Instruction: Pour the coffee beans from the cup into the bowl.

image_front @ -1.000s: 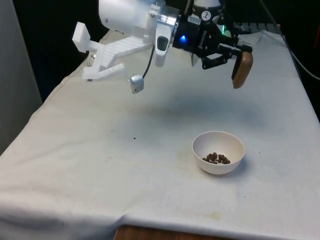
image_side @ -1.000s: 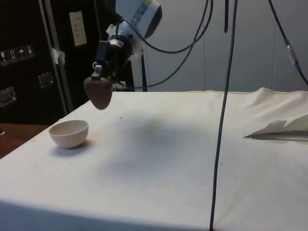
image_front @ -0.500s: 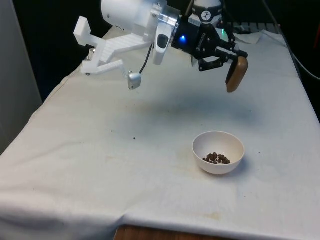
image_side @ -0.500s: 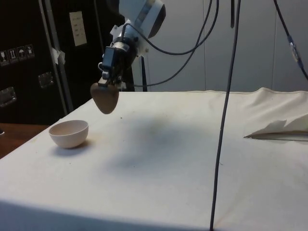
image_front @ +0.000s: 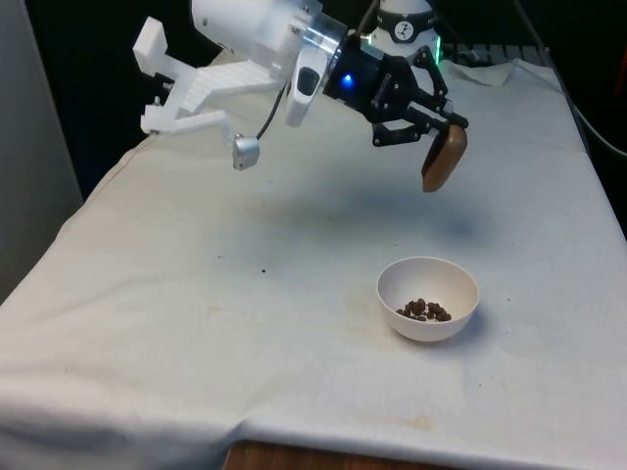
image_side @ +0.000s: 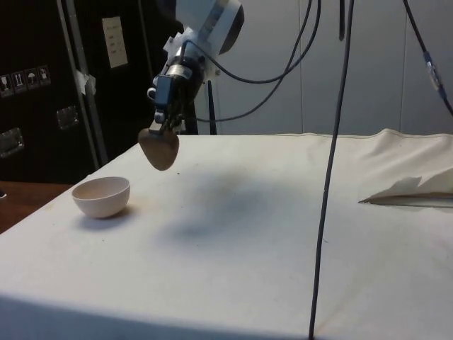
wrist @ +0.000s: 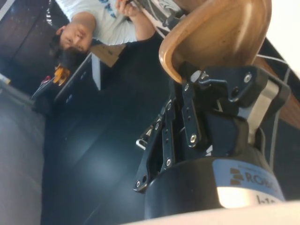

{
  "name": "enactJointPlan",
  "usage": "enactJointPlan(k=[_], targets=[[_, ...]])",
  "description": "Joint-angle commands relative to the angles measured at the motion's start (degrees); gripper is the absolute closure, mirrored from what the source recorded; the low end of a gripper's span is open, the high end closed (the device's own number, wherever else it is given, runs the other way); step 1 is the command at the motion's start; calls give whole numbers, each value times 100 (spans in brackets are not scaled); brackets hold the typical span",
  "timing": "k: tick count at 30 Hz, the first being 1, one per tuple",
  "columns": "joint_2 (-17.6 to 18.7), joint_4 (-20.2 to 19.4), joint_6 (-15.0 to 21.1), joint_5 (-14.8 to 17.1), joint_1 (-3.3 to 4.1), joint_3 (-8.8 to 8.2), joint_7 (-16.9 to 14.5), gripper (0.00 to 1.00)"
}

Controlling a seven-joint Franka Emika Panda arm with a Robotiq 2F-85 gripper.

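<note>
I read this as a robotics lab: my desk point(image_side: 233, 234) is draped in a white cloth, with black cables point(image_side: 329, 163) hanging down over it in the side view. Dark cabinets point(image_side: 42, 92) carrying printed labels point(image_side: 115, 42) stand at its far side, and a person point(wrist: 101, 18) sits at a workstation in the wrist view.

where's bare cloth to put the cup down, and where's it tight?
Bare cloth lies between the bowl and the front view's left edge of the table, apart from a dark speck. The strip beyond the bowl toward the far end is free too. Tightest is at the bowl, beans inside; the claw holds the cup above and beyond it.
</note>
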Motion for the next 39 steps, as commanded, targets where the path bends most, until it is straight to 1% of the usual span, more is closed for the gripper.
enactJointPlan(k=[1, 4, 5, 6, 14, 15, 16, 20, 23, 24, 25, 26, 32, 33, 34, 39], targets=[[-11, 6, 80, -97, 34, -40, 86, 100], [-6, 23, 115, -183, 40, -57, 138, 100], [0, 23, 52, -115, 0, -29, 63, 100], [-6, 23, 132, -212, 40, -63, 155, 100], [0, 57, 264, -481, 34, -92, 355, 100], [0, 46, 218, -424, 0, -63, 275, 100], [0, 63, 275, -504, 34, -92, 384, 100], [11, 86, 384, -590, 23, -97, 493, 100], [11, 92, 476, -619, 29, -109, 527, 100], [0, 69, 407, -550, 0, -74, 447, 100], [6, 92, 504, -630, 29, -115, 533, 100], [6, 92, 527, -636, 34, -120, 539, 100], [11, 103, 739, -762, 34, -132, 630, 100], [0, 86, 676, -699, 0, -97, 556, 100], [11, 109, 762, -779, 34, -132, 647, 100], [11, 115, 928, -911, 40, -138, 785, 100]])
